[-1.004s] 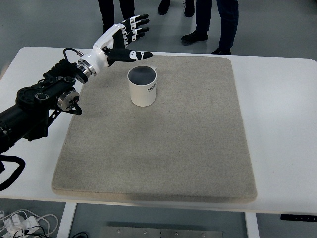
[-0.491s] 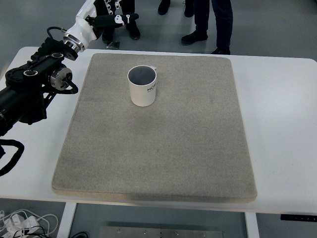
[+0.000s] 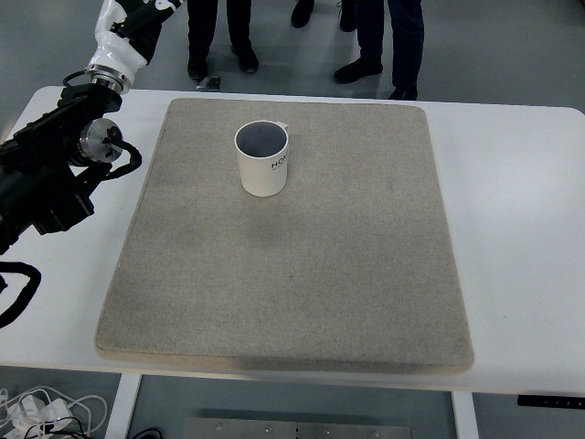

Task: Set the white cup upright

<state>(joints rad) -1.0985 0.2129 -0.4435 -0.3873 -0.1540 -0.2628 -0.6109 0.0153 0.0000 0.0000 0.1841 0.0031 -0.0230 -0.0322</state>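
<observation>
On a grey mat (image 3: pixel 302 265) covering the white table (image 3: pixel 512 229), white cup (image 3: pixel 263 159) stood upright, far-left of centre. Left hand (image 3: pixel 128 23) raised at top-left corner, well apart; finger state impossible to tell.

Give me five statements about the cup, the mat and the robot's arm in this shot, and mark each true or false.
1. The white cup stands upright with its opening facing up. True.
2. The cup rests directly on the bare white table. False: it stands on the grey mat, in the mat's far left part.
3. The left hand is grasping the cup. False: it is raised at the picture's top left, well clear of the cup.
4. The right arm reaches in over the mat. False: no right arm is in view.
5. People's legs show beyond the table's far edge. True.
</observation>
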